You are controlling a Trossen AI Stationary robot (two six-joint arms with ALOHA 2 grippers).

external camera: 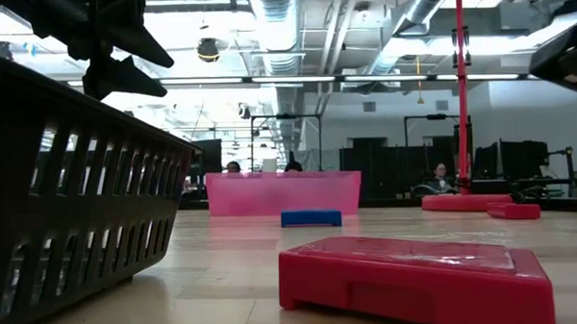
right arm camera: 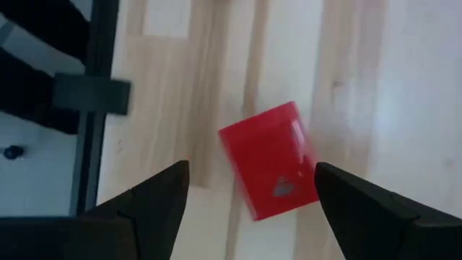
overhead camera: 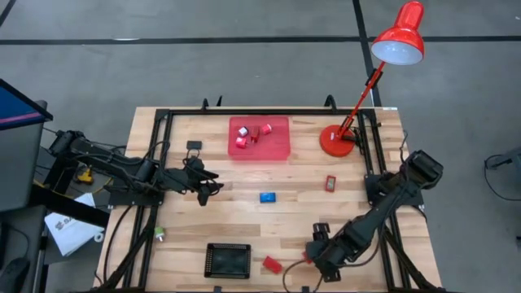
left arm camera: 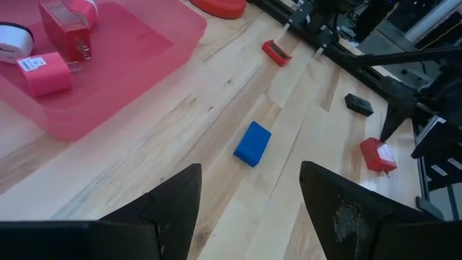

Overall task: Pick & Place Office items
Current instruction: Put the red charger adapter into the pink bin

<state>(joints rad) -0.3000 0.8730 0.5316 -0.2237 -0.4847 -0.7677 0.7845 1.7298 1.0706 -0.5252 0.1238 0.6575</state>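
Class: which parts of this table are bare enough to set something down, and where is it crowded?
Bare wood lies between the blue block and the black basket, and between the pink tray and the blue block. Crowded: inside the tray, and the near right corner around the right pincer.

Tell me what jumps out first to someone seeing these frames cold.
The red desk lamp at the table's far right corner, leaning over the edge. Then the pink tray at far centre, already holding several red-and-white pieces, with a lone blue block mid-table. At the near edge the right gripper hangs open over a red block, while the left gripper, also open, faces the blue block.
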